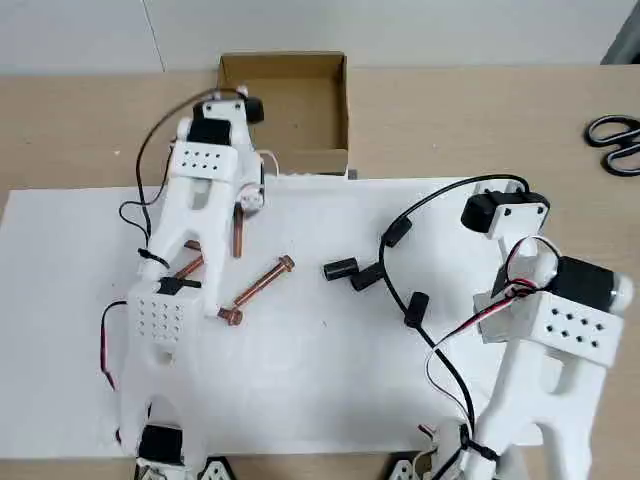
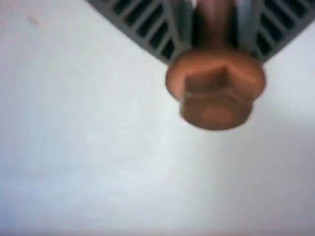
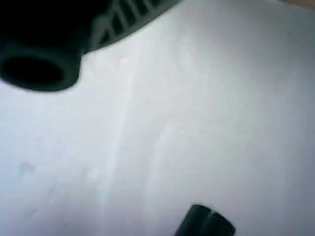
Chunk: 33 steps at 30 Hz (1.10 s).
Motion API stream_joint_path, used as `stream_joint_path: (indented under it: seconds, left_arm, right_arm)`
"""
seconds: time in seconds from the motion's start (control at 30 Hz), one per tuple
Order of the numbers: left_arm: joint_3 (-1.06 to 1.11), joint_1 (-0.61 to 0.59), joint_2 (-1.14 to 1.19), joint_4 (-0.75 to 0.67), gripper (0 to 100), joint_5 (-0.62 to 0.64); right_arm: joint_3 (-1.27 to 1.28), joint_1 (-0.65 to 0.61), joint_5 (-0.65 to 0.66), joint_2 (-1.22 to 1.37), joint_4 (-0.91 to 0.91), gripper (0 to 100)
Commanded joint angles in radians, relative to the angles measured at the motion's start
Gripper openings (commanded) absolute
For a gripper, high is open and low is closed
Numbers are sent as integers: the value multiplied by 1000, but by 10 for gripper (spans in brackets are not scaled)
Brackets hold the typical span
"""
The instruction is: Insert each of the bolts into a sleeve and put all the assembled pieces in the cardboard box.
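Note:
My left gripper (image 2: 214, 22) is shut on a copper bolt (image 2: 215, 91) by its shank, head hanging toward the white paper. In the high view this bolt (image 1: 238, 235) hangs upright under the left gripper (image 1: 241, 212), just in front of the cardboard box (image 1: 344, 110). More bolts (image 1: 262, 286) (image 1: 190, 268) lie on the paper beside the left arm. My right gripper (image 3: 74, 27) is shut on a black sleeve (image 3: 37, 69) with its open end showing, above the paper. Another sleeve (image 3: 204, 222) lies below it. Loose sleeves (image 1: 341, 268) (image 1: 366, 277) rest mid-table.
A white paper sheet (image 1: 300, 380) covers the wooden table. The right arm's black cable (image 1: 395, 290) loops over the paper near the sleeves. Scissors (image 1: 615, 140) lie at the far right edge. The box stands at the back, left of centre.

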Motion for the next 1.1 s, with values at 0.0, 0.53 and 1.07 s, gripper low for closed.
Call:
stream_joint_path:
  seconds: [0.0,0.53,1.07]
  left_arm:
    - [-99,29,-146,34,5,-6]
    - [389,172,-845,32,5,-81]
    - [1030,109,-1550,-198,6,52]
  right_arm:
    - [-54,-2,0,-36,76,5]
    - [-163,-275,-275,-225,125,3]
    - [-17,-469,-282,-374,-36,3]
